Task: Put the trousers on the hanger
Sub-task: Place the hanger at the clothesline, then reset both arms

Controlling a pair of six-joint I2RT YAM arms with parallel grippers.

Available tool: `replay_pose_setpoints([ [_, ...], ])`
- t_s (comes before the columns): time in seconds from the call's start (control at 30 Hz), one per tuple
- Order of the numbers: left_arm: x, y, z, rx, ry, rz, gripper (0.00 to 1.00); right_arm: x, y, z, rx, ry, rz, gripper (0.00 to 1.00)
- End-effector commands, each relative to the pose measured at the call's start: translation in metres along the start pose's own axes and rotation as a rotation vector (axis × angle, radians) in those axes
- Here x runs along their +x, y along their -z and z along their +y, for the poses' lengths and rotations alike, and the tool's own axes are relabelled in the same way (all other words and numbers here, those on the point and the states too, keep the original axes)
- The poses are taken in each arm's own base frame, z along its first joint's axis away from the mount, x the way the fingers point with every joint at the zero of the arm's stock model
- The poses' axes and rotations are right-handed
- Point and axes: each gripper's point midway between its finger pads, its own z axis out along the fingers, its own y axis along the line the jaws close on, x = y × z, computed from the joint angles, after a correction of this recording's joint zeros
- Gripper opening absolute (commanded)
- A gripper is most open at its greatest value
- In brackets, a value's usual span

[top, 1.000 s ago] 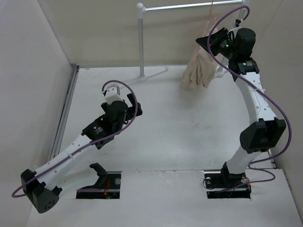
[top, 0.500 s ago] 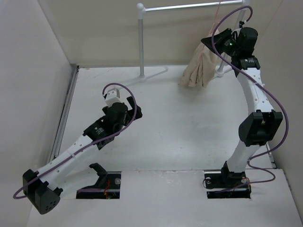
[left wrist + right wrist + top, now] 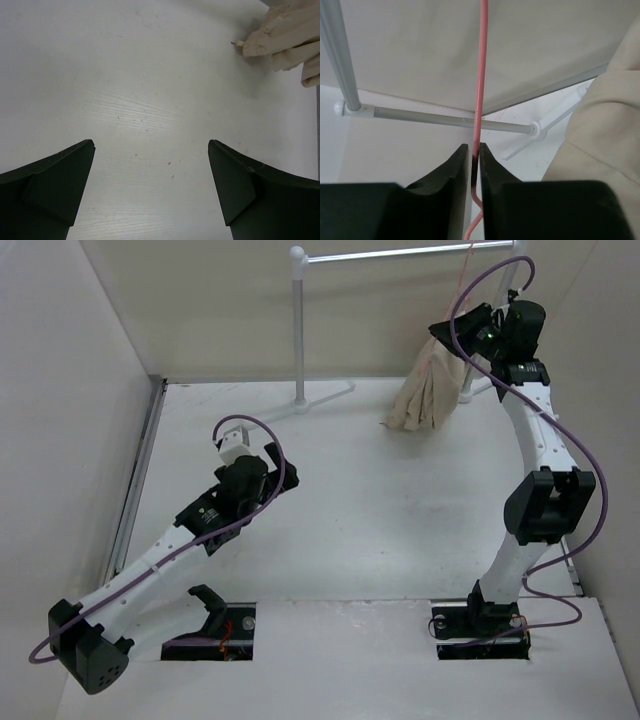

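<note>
The beige trousers hang folded from the pink wire hanger, their lower end above the table at the back right. My right gripper is raised by the rack rail and is shut on the hanger's pink wire; trouser cloth fills the right of that view. My left gripper is open and empty over the table's left middle, far from the garment. In the left wrist view its gripper is spread over bare table, with the trousers' end at the top right.
A white tubular rack stands at the back: post, metal rail and foot. The rail and a rack foot also show in the right wrist view. Walls close in on the left and right.
My right gripper has moved right and slightly down with the hanger, carrying the trousers rightward toward the rail. My left arm has barely moved.
</note>
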Motion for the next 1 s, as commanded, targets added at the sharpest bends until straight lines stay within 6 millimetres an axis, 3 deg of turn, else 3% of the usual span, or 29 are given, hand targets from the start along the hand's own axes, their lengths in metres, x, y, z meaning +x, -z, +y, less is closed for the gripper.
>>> replay_pose_setpoints([
  [0.0, 0.000, -0.001, 0.004, -0.009, 0.035, 0.006, 1.00, -0.024, 0.008, 0.037, -0.113, 0.094, -0.072, 0.24],
  [0.37, -0.009, 0.001, 0.011, -0.025, 0.075, -0.005, 1.00, -0.036, 0.018, 0.037, -0.095, 0.096, -0.107, 0.68],
  [0.67, -0.009, -0.008, 0.025, -0.114, 0.060, 0.041, 1.00, -0.034, 0.057, 0.027, 0.007, 0.169, -0.173, 0.90],
  [0.7, -0.007, -0.011, 0.028, -0.134, 0.053, 0.053, 1.00, -0.031, 0.064, 0.021, 0.035, 0.173, -0.185, 1.00],
  [0.83, 0.012, -0.022, 0.040, -0.202, 0.018, 0.139, 1.00, -0.006, 0.097, -0.020, 0.185, 0.183, -0.222, 1.00],
  [0.97, 0.034, -0.029, 0.038, -0.218, -0.016, 0.211, 1.00, 0.028, 0.136, -0.079, 0.375, 0.190, -0.252, 1.00],
])
